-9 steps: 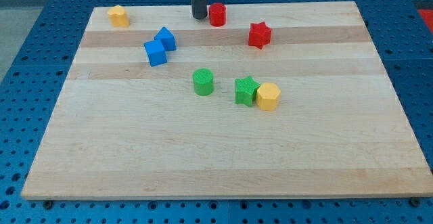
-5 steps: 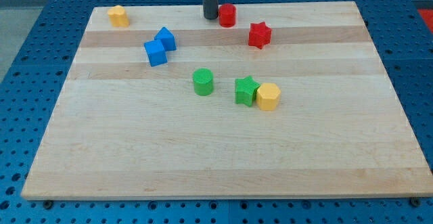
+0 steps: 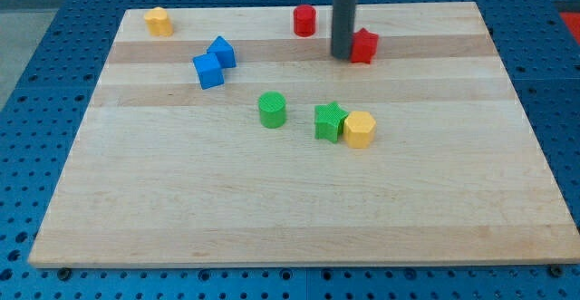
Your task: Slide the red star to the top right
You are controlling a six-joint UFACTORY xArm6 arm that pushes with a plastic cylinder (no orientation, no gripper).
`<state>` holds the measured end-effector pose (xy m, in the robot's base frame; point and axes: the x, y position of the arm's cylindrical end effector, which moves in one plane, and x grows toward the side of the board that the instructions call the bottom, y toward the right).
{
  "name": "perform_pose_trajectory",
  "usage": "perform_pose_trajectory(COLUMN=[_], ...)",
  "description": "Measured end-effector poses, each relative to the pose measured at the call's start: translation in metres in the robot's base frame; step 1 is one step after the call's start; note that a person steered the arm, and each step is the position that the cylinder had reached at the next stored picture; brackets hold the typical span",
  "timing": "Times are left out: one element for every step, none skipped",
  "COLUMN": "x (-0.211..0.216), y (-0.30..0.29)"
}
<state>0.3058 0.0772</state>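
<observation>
The red star (image 3: 365, 46) lies on the wooden board (image 3: 299, 209) near the view's top, right of centre. My tip (image 3: 342, 56) stands right against the star's left side and hides part of it. The dark rod rises straight up from there to the view's top edge. A red cylinder (image 3: 304, 20) stands up and to the left of the rod, near the board's top edge.
Two blue blocks (image 3: 214, 62) sit together at the upper left. A yellow block (image 3: 159, 21) is in the top left corner. A green cylinder (image 3: 272, 110), a green star (image 3: 330, 120) and a yellow block (image 3: 359, 130) touching the star lie mid-board.
My tip left the red cylinder's left side and moved right and down to the red star's left side. The cylinder and the star have each shifted a little to the right.
</observation>
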Motion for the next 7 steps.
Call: perform_pose_trajectory(x=[0.000,0.001,0.017,0.020,0.016,0.007,-0.008], y=[0.034,0.053,0.065,0.084,0.108,0.124,0.124])
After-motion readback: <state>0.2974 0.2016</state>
